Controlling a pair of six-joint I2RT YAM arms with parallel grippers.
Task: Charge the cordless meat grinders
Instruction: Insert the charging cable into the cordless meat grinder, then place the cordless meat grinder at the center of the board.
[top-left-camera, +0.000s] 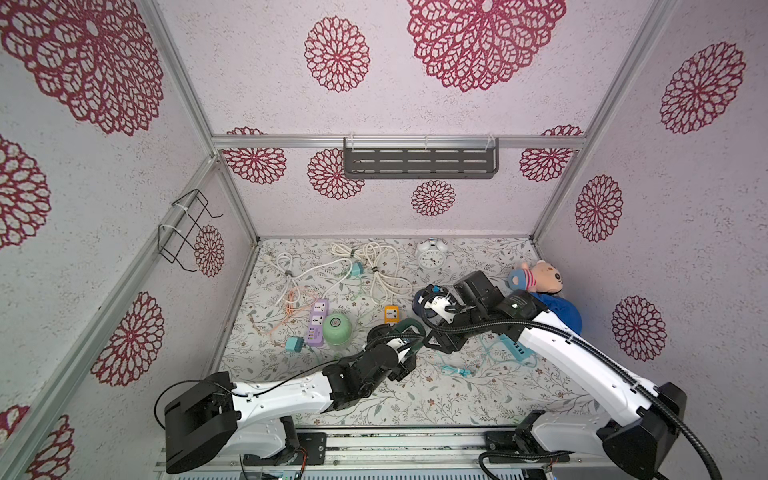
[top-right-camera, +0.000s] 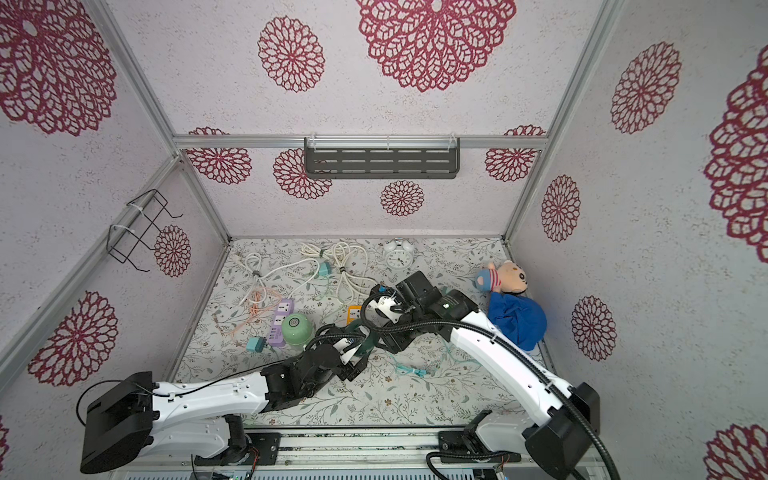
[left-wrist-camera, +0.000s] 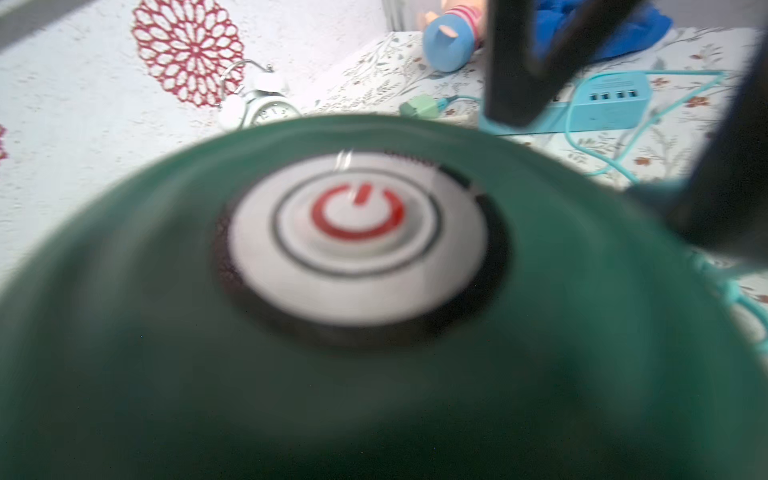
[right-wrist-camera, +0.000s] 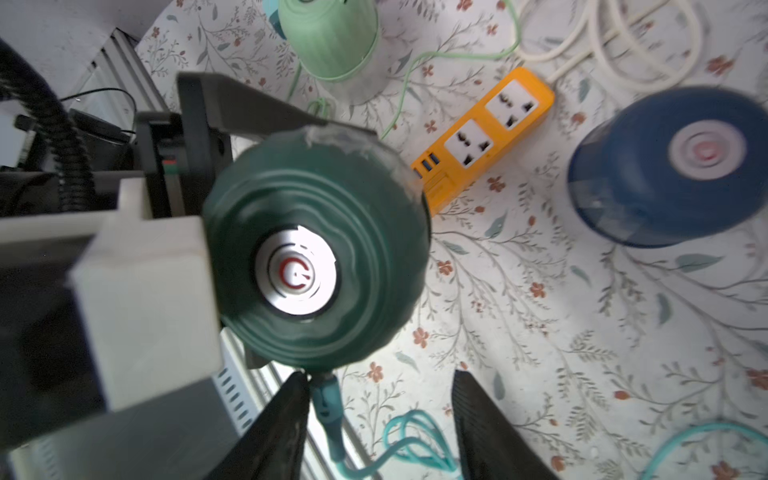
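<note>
A dark green, dome-topped cordless meat grinder (right-wrist-camera: 316, 257) with a silver centre button is shown clamped at its sides by the left gripper (top-left-camera: 401, 338). It appears to be steadied low over the floral-patterned table (top-left-camera: 415, 399) so that a charging lead can be pushed in. A teal plug (right-wrist-camera: 326, 401) on a teal cable (right-wrist-camera: 411, 449) is seen at the grinder's edge, seemingly seated in its port. The right gripper (right-wrist-camera: 380, 378) is placed just beside the grinder, its fingers spread apart with nothing between them. The plug lies next to one finger. A navy blue grinder (right-wrist-camera: 673, 166) and a mint green grinder (top-left-camera: 337, 328) are seen standing on the table, apart from both grippers, with an orange power strip (right-wrist-camera: 486, 137) between them.
</note>
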